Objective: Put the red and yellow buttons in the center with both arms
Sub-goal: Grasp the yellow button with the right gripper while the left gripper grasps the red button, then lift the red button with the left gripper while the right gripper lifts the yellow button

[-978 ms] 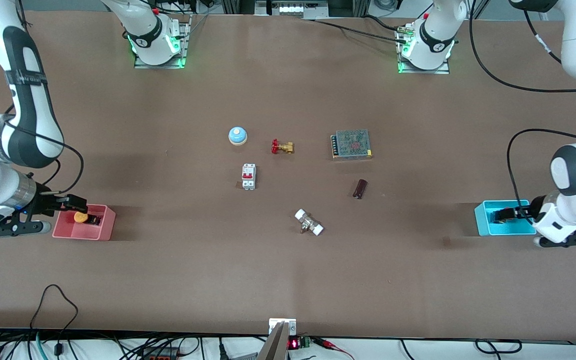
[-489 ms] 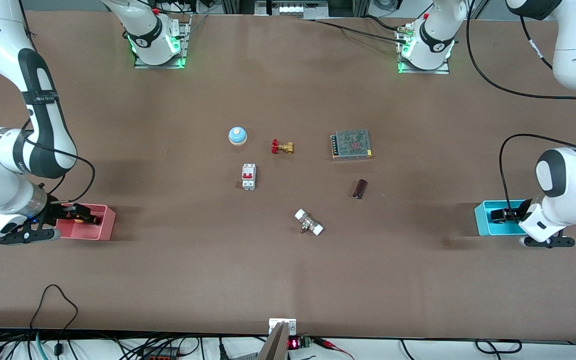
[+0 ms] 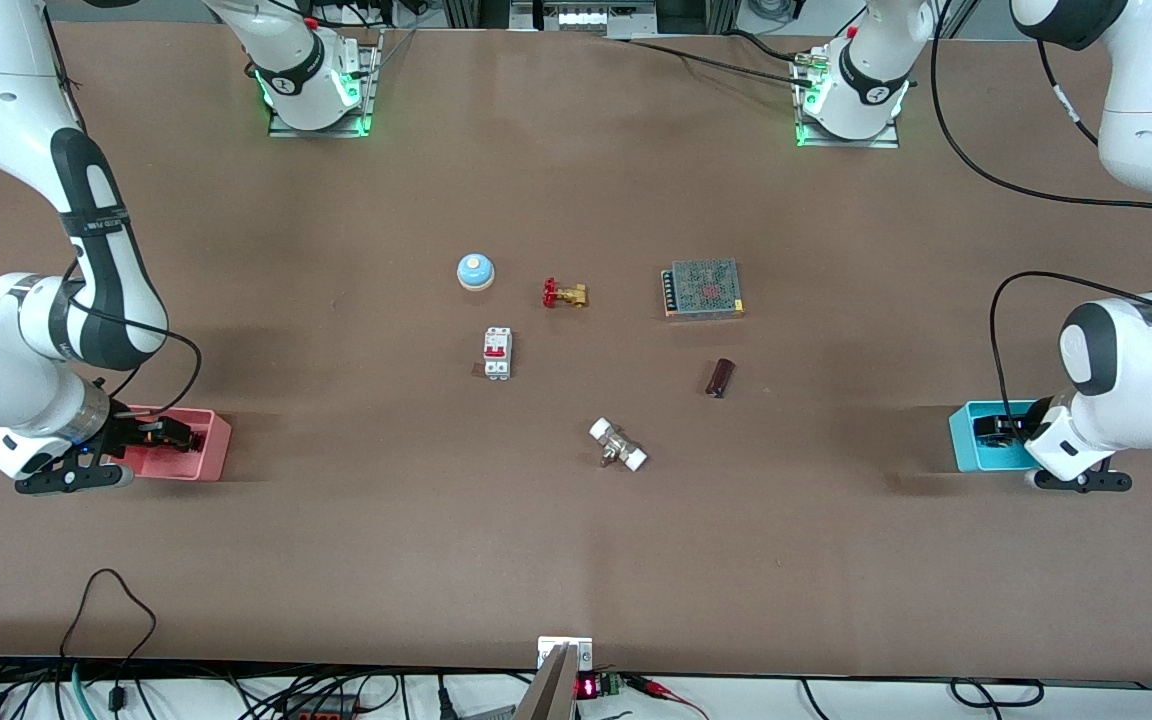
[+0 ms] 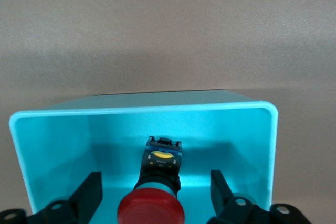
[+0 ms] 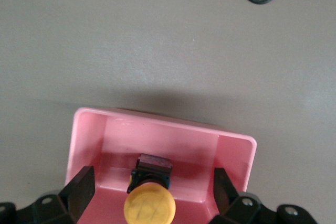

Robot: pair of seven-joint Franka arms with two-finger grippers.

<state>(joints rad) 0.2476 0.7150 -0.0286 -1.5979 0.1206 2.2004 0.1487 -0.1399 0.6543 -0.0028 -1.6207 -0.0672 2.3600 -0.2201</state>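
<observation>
Left gripper [image 4: 153,195] spread wide around red button [image 4: 151,211] in blue bin [image 4: 262,145]; right gripper [image 5: 149,195] wide around yellow button [image 5: 149,208] in pink bin [image 5: 233,153].

Red button [image 4: 151,211], blue bin [image 4: 63,129]; yellow button [image 5: 148,209], pink bin [image 5: 231,153].

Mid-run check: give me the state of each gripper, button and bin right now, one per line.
Left gripper: open, fingers astride the red button in the blue bin.
Right gripper: open, fingers astride the yellow button in the pink bin.
Red button: lying in the blue bin, not gripped.
Yellow button: lying in the pink bin, not gripped.
Blue bin: upright, holds the red button.
Pink bin: upright, holds the yellow button.
</observation>
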